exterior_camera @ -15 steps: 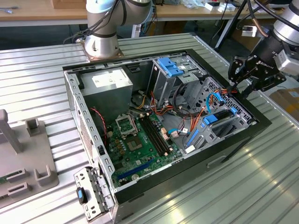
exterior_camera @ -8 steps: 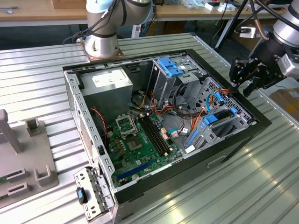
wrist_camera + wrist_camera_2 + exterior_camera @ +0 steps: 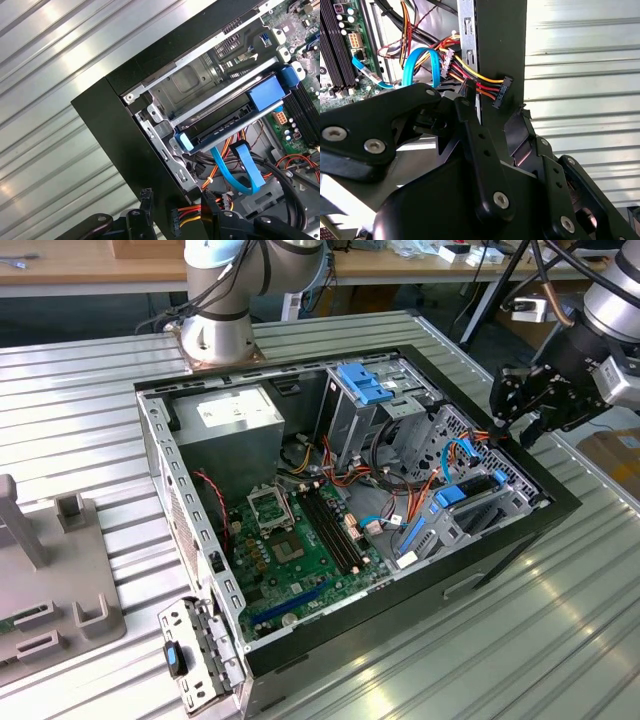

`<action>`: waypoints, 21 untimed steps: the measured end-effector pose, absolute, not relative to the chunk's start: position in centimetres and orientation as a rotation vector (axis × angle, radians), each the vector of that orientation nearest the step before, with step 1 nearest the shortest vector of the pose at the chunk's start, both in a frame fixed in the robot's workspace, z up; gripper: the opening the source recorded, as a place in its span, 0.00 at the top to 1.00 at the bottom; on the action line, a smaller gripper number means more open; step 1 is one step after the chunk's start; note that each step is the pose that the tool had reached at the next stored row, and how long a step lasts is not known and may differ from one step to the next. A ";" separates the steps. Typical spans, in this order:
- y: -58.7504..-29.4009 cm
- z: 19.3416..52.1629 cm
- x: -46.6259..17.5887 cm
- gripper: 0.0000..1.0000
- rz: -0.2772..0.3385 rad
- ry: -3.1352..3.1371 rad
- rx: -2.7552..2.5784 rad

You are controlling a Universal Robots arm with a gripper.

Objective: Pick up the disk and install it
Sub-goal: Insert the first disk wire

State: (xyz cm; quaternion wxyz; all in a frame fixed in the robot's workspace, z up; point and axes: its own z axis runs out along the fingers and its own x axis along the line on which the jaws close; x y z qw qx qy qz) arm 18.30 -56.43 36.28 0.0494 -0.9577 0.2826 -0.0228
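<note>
The blue-framed disk [image 3: 222, 127] sits slotted in a bay at the computer case's [image 3: 515, 540] corner, seemingly installed already, with the gripper [image 3: 520, 428] just above that corner, spread apart and empty.

Wires [image 3: 470, 70] and case wall [image 3: 500, 40] crowd the pincer [image 3: 518, 430]; table [image 3: 580, 75] beyond lies open.

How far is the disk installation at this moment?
The disk already lies in its cage. The gripper, without the disk, hangs at the case wall beside a loose power connector. Whether the disk is fully seated, I cannot tell.
</note>
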 end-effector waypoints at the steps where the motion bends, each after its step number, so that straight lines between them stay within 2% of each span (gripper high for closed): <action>1: -56.4 36.3 18.3 0.49 -0.069 0.861 -2.918; 3: -56.4 36.3 18.3 0.49 -0.069 0.861 -2.918; 5: -56.4 36.3 18.3 0.65 -0.069 0.861 -2.918; 7: -56.4 36.3 18.3 0.66 -0.069 0.861 -2.918; 8: -56.4 36.3 18.3 0.73 -0.069 0.861 -2.918; 21: -56.4 36.5 18.2 0.73 -0.070 0.860 -2.913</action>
